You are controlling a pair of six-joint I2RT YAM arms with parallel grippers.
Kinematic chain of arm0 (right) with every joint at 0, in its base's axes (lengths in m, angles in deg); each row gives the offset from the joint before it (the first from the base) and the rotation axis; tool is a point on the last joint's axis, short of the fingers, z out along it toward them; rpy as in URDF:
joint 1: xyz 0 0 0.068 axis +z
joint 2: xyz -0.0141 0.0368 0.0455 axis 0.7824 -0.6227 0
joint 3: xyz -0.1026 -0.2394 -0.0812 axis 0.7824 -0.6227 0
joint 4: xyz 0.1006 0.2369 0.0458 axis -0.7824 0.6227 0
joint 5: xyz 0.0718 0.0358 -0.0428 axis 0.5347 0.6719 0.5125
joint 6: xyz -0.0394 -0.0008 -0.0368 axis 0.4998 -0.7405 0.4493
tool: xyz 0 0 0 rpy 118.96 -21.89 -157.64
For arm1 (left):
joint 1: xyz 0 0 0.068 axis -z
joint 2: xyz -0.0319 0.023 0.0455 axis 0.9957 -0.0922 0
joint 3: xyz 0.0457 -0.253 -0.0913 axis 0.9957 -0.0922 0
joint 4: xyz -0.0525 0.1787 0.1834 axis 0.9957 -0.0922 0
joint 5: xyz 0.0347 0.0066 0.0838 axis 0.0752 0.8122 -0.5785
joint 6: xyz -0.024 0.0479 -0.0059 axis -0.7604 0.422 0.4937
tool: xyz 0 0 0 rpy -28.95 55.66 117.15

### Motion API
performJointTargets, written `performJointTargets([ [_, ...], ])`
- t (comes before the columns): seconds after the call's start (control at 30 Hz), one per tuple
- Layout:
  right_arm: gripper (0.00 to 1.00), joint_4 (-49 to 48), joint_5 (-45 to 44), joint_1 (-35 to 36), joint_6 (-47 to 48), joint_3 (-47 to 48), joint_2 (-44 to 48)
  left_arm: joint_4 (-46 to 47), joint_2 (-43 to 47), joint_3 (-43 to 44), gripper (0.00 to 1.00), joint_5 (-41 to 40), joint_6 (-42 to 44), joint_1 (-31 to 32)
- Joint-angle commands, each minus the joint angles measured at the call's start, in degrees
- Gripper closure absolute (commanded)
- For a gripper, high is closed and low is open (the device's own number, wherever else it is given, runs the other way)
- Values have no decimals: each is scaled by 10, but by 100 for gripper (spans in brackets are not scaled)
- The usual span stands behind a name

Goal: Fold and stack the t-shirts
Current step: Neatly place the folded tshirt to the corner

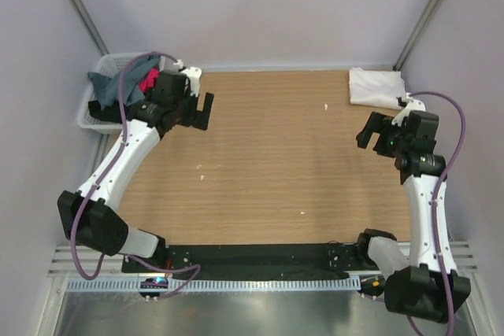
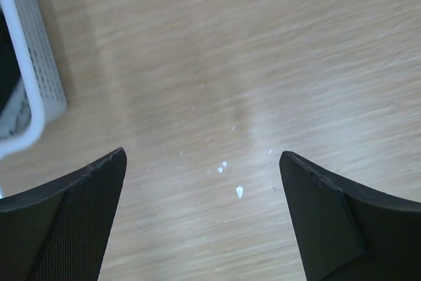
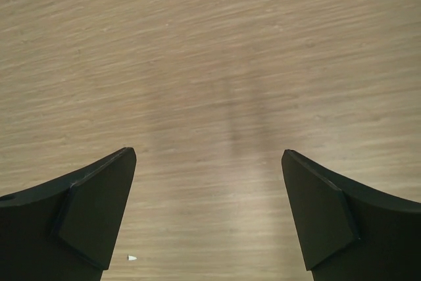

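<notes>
A folded white t-shirt (image 1: 376, 86) lies at the table's far right corner. A heap of t-shirts, grey-teal (image 1: 120, 84), pink-red (image 1: 147, 81) and black (image 1: 103, 111), fills the white lattice basket (image 1: 88, 117) at the far left. My left gripper (image 1: 198, 110) is open and empty over bare wood just right of the basket; the left wrist view shows its spread jaws (image 2: 204, 182) and the basket's wall (image 2: 41, 77). My right gripper (image 1: 370, 131) is open and empty, a little in front of the white t-shirt; the right wrist view shows only bare wood between its jaws (image 3: 209, 182).
The wooden table (image 1: 268, 171) has a few small white flecks (image 1: 200, 168). Grey walls and metal posts close in the back and sides. A black strip holds the arm bases at the near edge.
</notes>
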Motion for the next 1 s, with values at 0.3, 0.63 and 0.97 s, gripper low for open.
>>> performJointTargets([
  [0.3,0,81,-113,15,-6,34,85,34,131,-177,0,252,-102,-140],
  [0.63,0,81,-128,15,-23,38,124,52,240,-263,0,290,-175,-221],
  [0.97,0,74,-101,15,-19,45,113,81,228,-265,0,340,-219,-242],
])
